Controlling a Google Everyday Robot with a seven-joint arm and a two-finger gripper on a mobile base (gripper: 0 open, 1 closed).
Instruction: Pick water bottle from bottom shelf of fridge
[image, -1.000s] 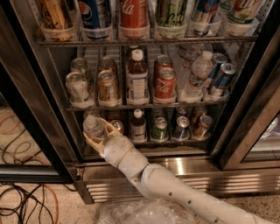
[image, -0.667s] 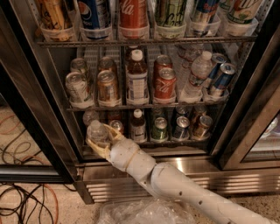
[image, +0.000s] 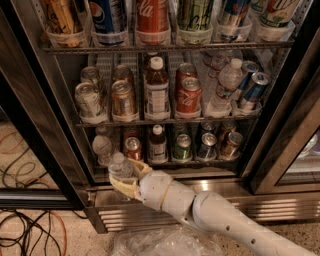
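Since the earlier frames we have drawn the gripper (image: 124, 179) down and outward from the left lane of the bottom shelf (image: 210, 161), and the water bottle (image: 120, 167) has come with it. The gripper's yellowish fingers (image: 125, 189) are clamped on the lower body of the bottle, which stands roughly upright, white cap uppermost. The bottle now sits in front of the fridge (image: 280, 120), just below the shelf's front edge and no longer in its lane.

Above and slightly left of the gripper, a second clear bottle (image: 101, 146) remains in that lane. Up and to the right of the gripper stand a red can (image: 132, 148) and a bottle of dark drink (image: 157, 144).

We judge the grasp and the lift off the shelf done, and the extraction nearly so. What is left is to carry the bottle well clear of the fridge opening without loosening the hold or knocking anything on the way.
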